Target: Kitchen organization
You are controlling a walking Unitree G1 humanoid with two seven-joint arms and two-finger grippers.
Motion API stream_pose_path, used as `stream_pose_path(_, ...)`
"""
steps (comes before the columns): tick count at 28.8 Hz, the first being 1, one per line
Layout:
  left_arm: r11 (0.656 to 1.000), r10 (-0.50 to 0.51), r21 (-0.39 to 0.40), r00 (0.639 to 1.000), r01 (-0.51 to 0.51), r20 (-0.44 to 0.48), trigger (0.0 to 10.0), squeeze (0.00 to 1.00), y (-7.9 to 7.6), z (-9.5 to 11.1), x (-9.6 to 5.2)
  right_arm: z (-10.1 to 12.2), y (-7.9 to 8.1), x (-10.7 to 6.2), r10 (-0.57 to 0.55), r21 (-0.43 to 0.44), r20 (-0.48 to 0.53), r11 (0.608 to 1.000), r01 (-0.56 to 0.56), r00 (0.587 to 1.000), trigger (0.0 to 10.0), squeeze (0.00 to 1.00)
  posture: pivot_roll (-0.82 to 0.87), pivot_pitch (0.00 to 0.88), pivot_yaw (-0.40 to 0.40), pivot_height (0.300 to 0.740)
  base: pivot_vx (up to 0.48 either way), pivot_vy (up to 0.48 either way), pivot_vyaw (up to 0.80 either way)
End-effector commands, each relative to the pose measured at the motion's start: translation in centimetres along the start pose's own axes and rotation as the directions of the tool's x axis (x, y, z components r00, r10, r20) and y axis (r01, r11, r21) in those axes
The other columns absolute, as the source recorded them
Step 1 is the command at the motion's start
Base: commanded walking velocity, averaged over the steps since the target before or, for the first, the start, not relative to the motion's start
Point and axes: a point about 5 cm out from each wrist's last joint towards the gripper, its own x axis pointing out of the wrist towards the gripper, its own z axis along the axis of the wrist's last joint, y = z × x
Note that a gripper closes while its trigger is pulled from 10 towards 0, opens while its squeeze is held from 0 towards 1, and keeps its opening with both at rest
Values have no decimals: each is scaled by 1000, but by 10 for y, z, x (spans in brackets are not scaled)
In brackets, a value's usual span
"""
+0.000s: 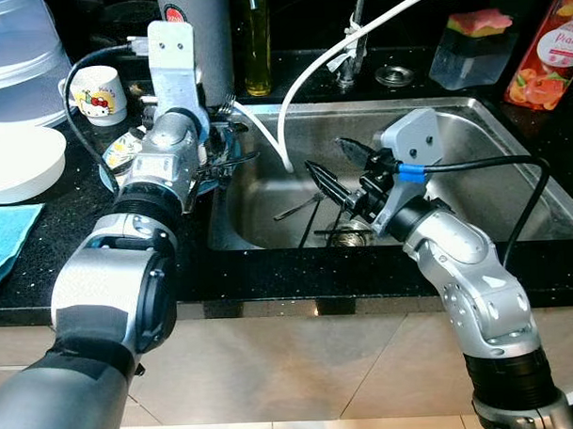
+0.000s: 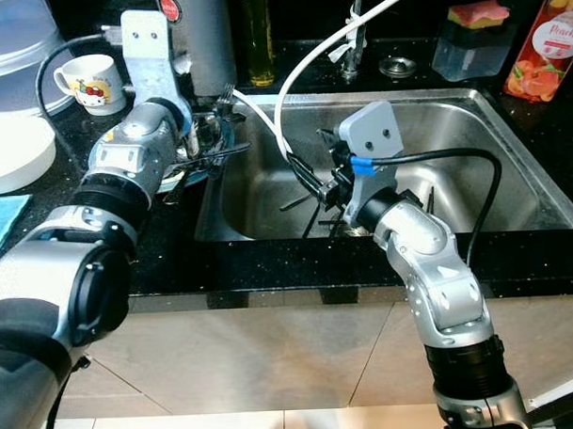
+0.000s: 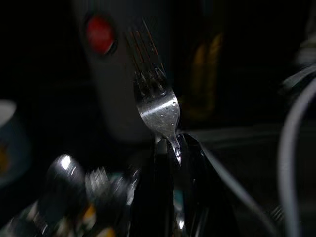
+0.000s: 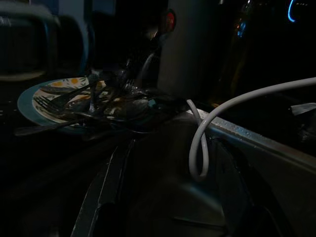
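Nearest the camera, the left gripper point(image 3: 170, 163) is clamped on a wet fork point(image 3: 157, 106), tines up, at centre frame just above the plate point(image 4: 29, 101) of cutlery on the black counter point(image 1: 43, 242). The right gripper point(image 1: 346, 175), fingers apart and holding nothing, hangs mid-frame above the sink point(image 1: 510, 150). This looks like the picking step; next, carry the fork away from the plate toward the sink.
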Motion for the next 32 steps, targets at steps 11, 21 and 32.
stream_pose_path(11,968,-234,-77,970,239,70,10000,0,-31,15,-1,5,-4,-3,-31,23,15,999,30,999,10000,0,13,55,24,740,0,0,0)
stream_pose_path(21,928,-372,-3,927,373,34,10000,0,-47,4,-6,7,-4,-1,-44,26,28,999,43,999,10000,0,16,57,22,740,0,0,0)
stream_pose_path(32,826,-563,101,800,554,207,10000,0,-77,20,-25,8,-5,-1,-55,26,34,998,54,998,10000,0,13,62,18,740,0,0,0)
